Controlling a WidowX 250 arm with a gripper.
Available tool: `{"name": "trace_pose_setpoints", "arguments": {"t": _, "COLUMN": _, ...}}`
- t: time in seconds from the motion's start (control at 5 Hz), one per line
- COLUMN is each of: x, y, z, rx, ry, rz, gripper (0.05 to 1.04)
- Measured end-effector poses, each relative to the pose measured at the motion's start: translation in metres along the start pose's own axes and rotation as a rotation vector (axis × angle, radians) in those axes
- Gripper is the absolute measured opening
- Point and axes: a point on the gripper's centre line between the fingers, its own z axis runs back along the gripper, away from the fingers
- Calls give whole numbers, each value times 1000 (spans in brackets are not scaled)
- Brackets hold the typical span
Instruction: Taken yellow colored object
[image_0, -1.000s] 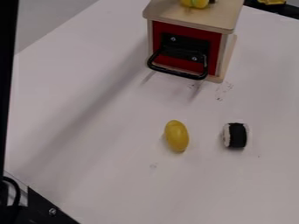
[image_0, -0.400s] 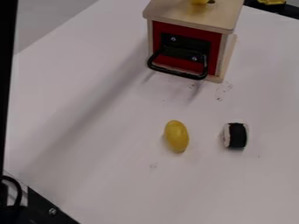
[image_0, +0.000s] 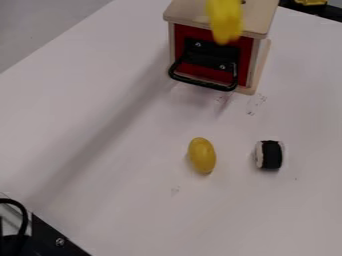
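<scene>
A yellow oval lies in the middle part of the desk, left of the roll, and a blurred yellow piece is at the front top edge of the box; which one is meant, and whether the gripper is apart or closed, I cannot tell. If the piece is being taken, it should go well clear of the handle; the oval would need a soft squeeze across its narrow middle, because it may roll.

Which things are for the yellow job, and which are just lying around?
Probably for the job (I can't tell which one):
- long yellow thing up by the box
- yellow egg shape

Probably just there:
- black-and-white roll
- wooden box with red front
</scene>
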Motion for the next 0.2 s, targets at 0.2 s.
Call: {"name": "trace_pose_setpoints", "arguments": {"t": 0.2, "x": 0, "y": -8, "z": -9, "rx": -4, "ry": -4, "rz": -6, "gripper": 999}}
